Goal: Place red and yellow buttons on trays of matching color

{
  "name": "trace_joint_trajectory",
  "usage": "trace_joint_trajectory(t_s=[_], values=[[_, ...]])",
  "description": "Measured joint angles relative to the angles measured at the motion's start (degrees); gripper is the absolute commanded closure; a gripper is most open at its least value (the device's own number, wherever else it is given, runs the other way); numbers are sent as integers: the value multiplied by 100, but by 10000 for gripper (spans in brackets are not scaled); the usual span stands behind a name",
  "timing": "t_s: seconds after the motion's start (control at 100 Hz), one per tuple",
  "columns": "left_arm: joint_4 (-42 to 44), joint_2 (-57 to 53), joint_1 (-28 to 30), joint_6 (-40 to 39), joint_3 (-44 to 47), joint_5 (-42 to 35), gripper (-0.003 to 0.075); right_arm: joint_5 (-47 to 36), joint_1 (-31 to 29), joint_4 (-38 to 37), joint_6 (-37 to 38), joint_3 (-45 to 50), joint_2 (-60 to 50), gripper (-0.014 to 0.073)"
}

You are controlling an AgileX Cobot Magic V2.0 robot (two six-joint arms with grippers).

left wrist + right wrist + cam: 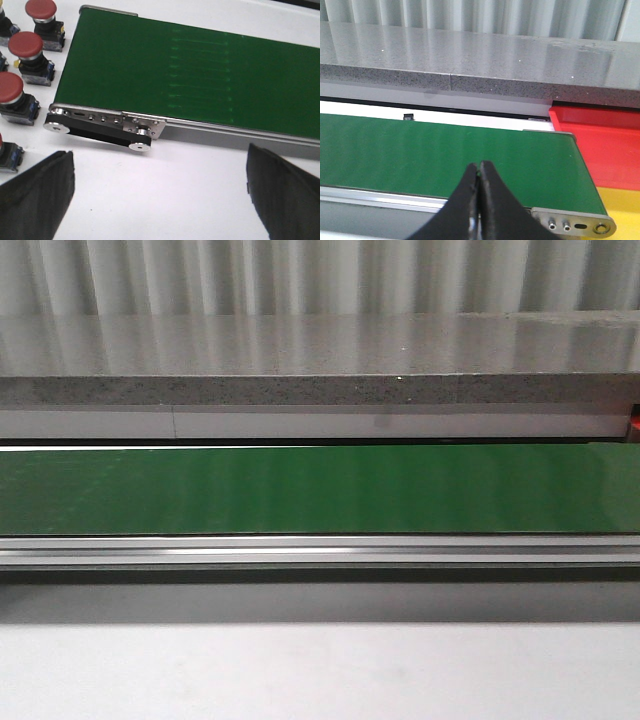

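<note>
Several red buttons (28, 45) on black-and-blue bases stand on the white table beside the end of the green conveyor belt (200, 75), seen in the left wrist view. My left gripper (160, 200) is open over bare white table, near the belt's roller end, with nothing between its fingers. My right gripper (480, 167) is shut and empty, in front of the belt (445, 155). Past the belt's other end lie a red tray (600, 140) and a yellow tray (625, 210). No yellow button shows. The front view shows only the belt (320, 490), no gripper.
A grey stone counter (470, 60) runs behind the belt, with a corrugated wall above it. The belt's metal side rail (320, 550) and its pulley bracket (100, 127) stick out toward me. White table (165, 185) lies in front of the belt.
</note>
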Motion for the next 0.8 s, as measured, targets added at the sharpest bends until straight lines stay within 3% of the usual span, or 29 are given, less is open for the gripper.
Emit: trace_joint_trajectory(t_s=[0.12, 0.34, 0.55, 0.8], values=[[181, 9, 84, -573, 0, 65, 60, 0, 0, 0, 0, 0, 0, 659], [1311, 70, 572, -1619, 197, 187, 60, 0, 0, 0, 0, 0, 0, 659], [1410, 482, 1165, -1760, 491, 118, 60, 0, 0, 0, 0, 0, 0, 659], [1318, 1236, 1773, -1774, 513, -591, 60, 0, 0, 0, 0, 0, 0, 659]])
